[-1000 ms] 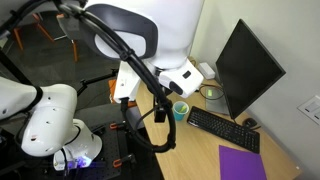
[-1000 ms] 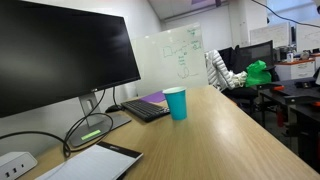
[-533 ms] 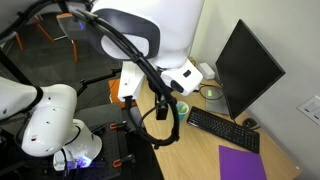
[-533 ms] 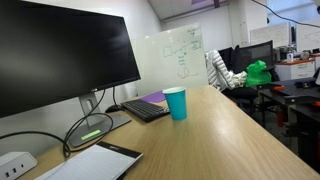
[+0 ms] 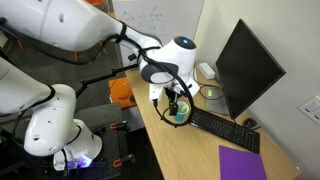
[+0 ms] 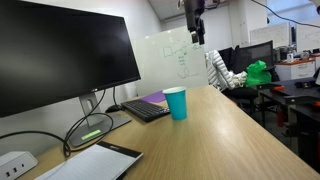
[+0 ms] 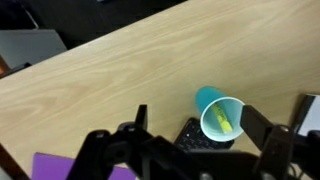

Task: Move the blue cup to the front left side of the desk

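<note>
the blue cup (image 6: pixel 176 102) stands upright on the light wood desk (image 6: pixel 235 140), just beside the end of the black keyboard (image 6: pixel 146 110) and in front of the monitor (image 6: pixel 60 55). in an exterior view the gripper (image 6: pixel 197 25) hangs well above the cup, not touching it. in the wrist view the gripper (image 7: pixel 194 113) has its jaws spread wide with nothing held, the cup (image 7: pixel 220 115) below showing its open rim. a purple mat (image 5: pixel 245 162) lies beyond the keyboard.
</note>
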Robot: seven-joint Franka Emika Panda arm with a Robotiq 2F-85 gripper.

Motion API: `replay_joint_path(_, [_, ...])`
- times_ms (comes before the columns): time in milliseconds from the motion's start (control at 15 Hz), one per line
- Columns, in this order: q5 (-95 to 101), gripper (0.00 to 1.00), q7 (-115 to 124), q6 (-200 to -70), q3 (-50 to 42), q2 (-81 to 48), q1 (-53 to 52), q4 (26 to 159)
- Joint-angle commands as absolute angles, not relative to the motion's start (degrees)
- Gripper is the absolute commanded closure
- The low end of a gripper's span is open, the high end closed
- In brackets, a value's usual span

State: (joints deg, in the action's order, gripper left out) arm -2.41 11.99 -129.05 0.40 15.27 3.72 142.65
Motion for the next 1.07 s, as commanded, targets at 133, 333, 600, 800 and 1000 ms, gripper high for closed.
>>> replay_joint_path(133, [-1.2,0.00,16.9,-138.0,0.4,0.6,3.4,138.9])
replay_joint_path(333, [-2.0,0.00,16.9,-139.8,0.0,-4.9,2.6,136.1])
replay_joint_path(600, [-3.0,0.00,16.9,-140.7,-0.2,-11.1,1.4,131.2])
replay_joint_path(800, [-3.2,0.01,17.7,-140.3,-0.4,-15.1,0.7,127.9])
replay_joint_path(1000, [-2.4,0.32,17.9,-140.0,-1.0,-18.2,-0.3,125.5])
